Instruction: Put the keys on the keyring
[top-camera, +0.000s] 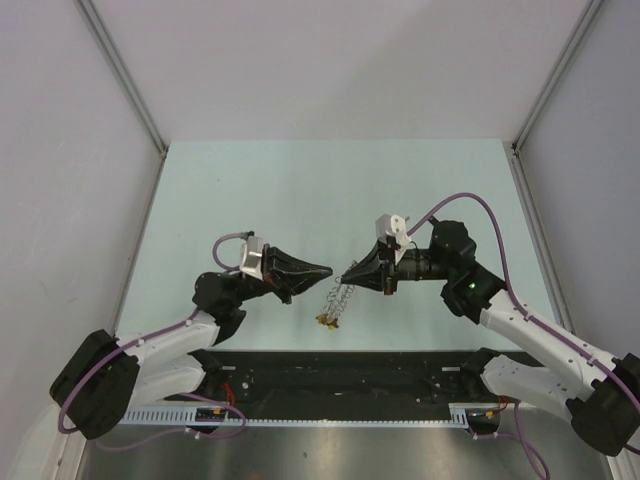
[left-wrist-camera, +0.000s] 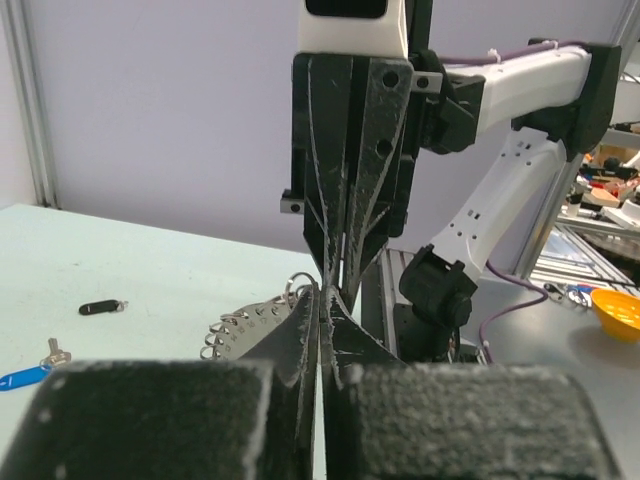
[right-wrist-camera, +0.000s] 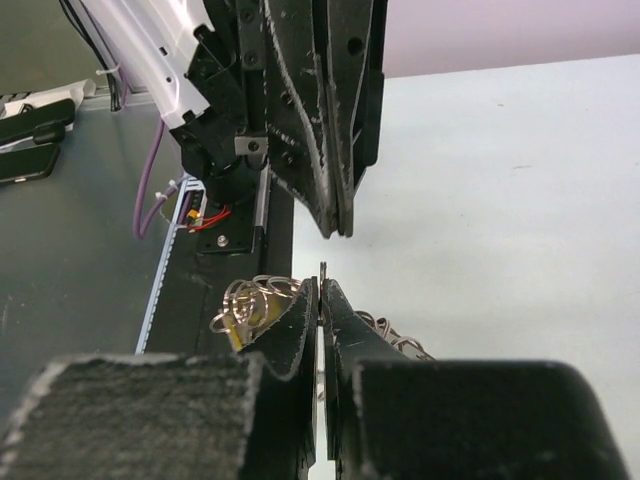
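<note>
Right gripper (right-wrist-camera: 320, 292) fingers fill the bottom of their own wrist view, closest to the lens. They are pressed together, with a thin sliver of wire standing up between the tips. I read this as clamped on the keyring (right-wrist-camera: 257, 298). Its coiled loops bulge out on both sides of the fingers, just behind the tips.

From the top camera, the keyring hangs off the right gripper's tip and trails down toward the near edge of the table (top-camera: 300, 190). The yellow key (top-camera: 327, 320) sits at the ring's low end. I cannot tell whether the key touches the table surface.

The left gripper (left-wrist-camera: 322, 302) points straight at the right one, tip to tip. A small gap between the two shows in the right wrist view. Its fingers are closed against each other. I see nothing between them, though the contact line is too narrow for me to be sure. In the left wrist view, the scalloped rim of the keyring shows just beside its fingers, on the left.

The other keys lie flat on the table off to the left in the left wrist view, well apart from both grippers. The black key (left-wrist-camera: 100, 307) is farther back. The blue key (left-wrist-camera: 22, 376) is nearer the lens, cut off by the picture's edge, its silver blade pointing up and to the right. Neither shows in the top view.
</note>
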